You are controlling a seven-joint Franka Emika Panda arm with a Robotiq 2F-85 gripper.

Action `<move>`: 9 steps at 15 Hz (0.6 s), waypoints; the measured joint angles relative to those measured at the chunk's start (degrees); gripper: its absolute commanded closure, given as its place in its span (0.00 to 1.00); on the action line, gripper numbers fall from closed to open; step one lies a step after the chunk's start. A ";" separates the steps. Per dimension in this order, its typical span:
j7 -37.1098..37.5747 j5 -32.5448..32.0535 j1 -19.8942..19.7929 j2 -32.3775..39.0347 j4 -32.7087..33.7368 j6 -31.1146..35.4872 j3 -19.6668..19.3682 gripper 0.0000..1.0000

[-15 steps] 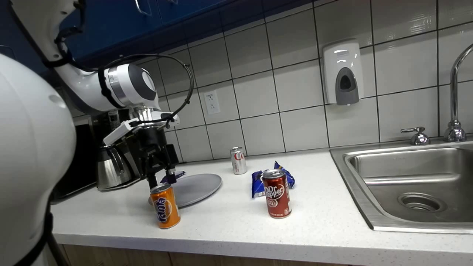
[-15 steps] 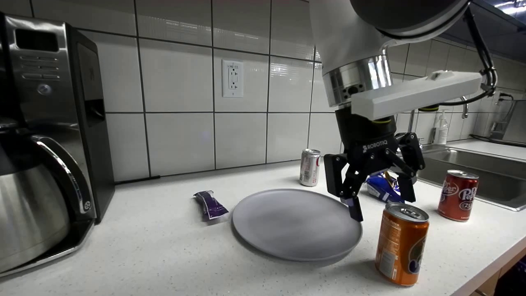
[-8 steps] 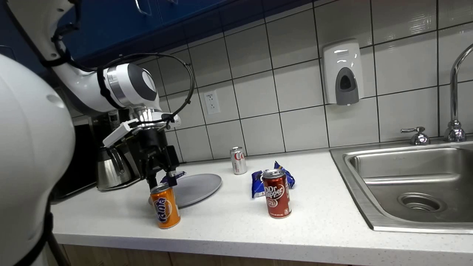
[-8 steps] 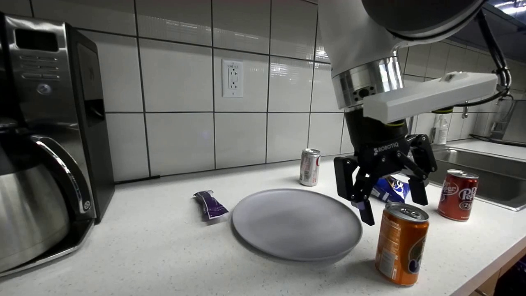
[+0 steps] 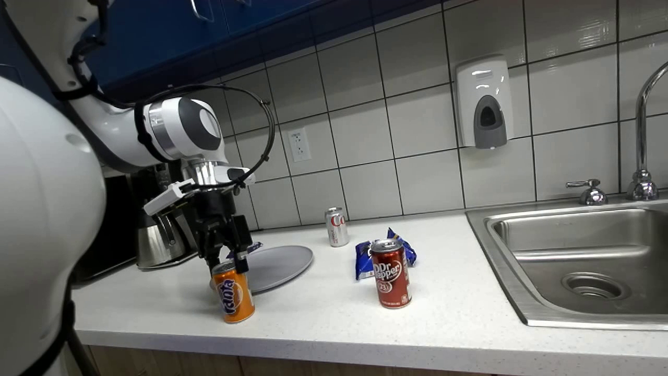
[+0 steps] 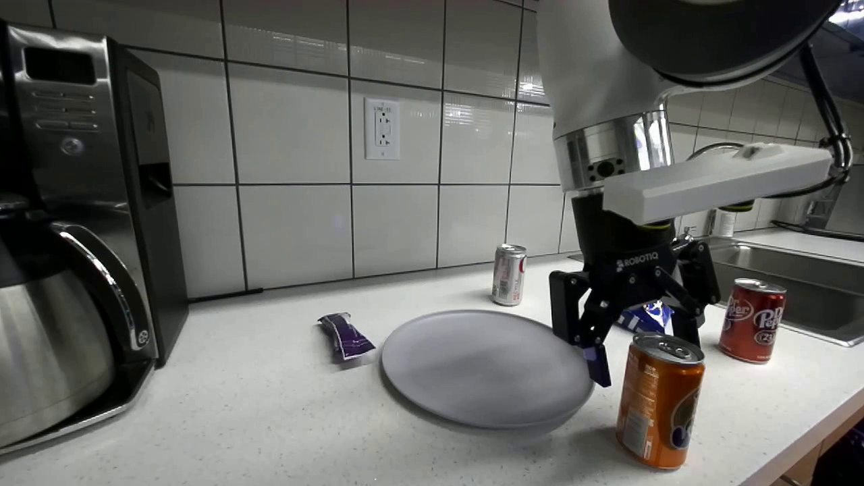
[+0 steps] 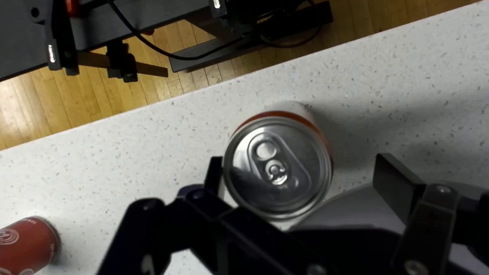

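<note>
My gripper is open and empty, pointing down. An upright orange Fanta can is nearest to it. In the wrist view the can's silver top lies between the fingers, close to the left finger and well apart from the right one. I cannot tell whether the left finger touches it. In an exterior view the gripper is behind the can, with its fingertips near the height of the can's top. A grey round plate lies beside the can; it also shows in the wrist view.
A red Dr Pepper can stands before a blue packet. A silver can stands near the tiled wall. A purple wrapper lies by the plate, near a coffee maker. A sink is set in the counter.
The gripper has come down and, in an exterior view, shifted right toward the orange can. Its fingers have stayed open. The cans, plate and packets have not moved.
</note>
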 measured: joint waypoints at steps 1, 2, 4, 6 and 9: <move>0.01 0.33 0.00 -0.20 -0.43 0.52 0.00 0.00; 0.05 0.63 0.00 -0.42 -0.83 0.87 0.00 0.00; 0.21 1.24 0.00 -0.98 -1.69 1.66 0.00 0.00; 0.27 1.93 0.00 -1.56 -2.53 2.40 0.00 0.00; 0.36 2.60 0.00 -2.36 -3.46 2.92 0.00 0.26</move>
